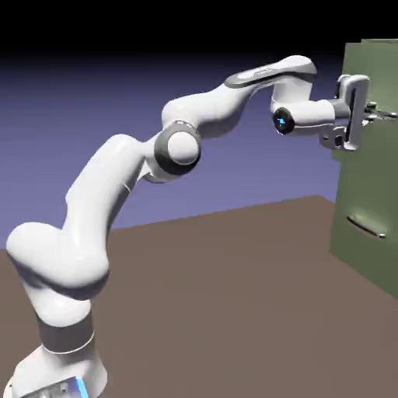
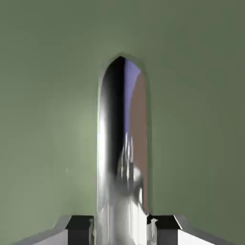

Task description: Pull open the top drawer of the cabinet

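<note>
The olive-green cabinet [image 1: 371, 186] stands at the exterior view's right edge. My gripper [image 1: 373, 111] reaches level against the top drawer [image 1: 382, 74], at its slim silver handle [image 1: 386, 115]. In the hand view the handle [image 2: 122, 139] runs as a tall shiny bar up the middle, over the green drawer front [image 2: 48, 95]. The two grey fingertips [image 2: 79, 224] press against the bar from either side, so the gripper [image 2: 122, 226] is shut on it. I cannot tell whether the drawer front stands out from the cabinet.
The lower drawer's silver handle [image 1: 365, 226] sits well below my hand. The brown table [image 1: 233, 295] stretches between the robot's base [image 1: 58, 373] and the cabinet's foot.
</note>
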Available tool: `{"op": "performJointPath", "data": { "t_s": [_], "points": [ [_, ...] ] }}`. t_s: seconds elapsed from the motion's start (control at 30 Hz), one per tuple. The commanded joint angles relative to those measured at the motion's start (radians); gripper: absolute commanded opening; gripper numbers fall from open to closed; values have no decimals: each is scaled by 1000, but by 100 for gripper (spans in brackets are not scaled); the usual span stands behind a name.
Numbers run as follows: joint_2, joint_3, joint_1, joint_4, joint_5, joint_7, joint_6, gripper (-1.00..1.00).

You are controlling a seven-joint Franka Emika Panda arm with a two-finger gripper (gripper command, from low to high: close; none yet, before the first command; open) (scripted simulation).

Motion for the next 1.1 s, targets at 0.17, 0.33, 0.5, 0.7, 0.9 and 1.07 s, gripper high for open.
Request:
{"op": "performJointPath", "data": {
  "t_s": [0.17,0.33,0.5,0.7,0.9,1.07],
  "points": [
    [59,-212,170,-199,215,-126,-86,-100],
    [116,-358,327,-380,327,-217,-151,-100],
    [175,-501,501,-560,406,-301,-206,-100],
    [230,-677,718,-749,467,-382,-253,-100],
    [257,-856,936,-906,497,-430,-284,-100],
    [253,-1010,1117,-1026,502,-440,-303,-100]
  ]
}}
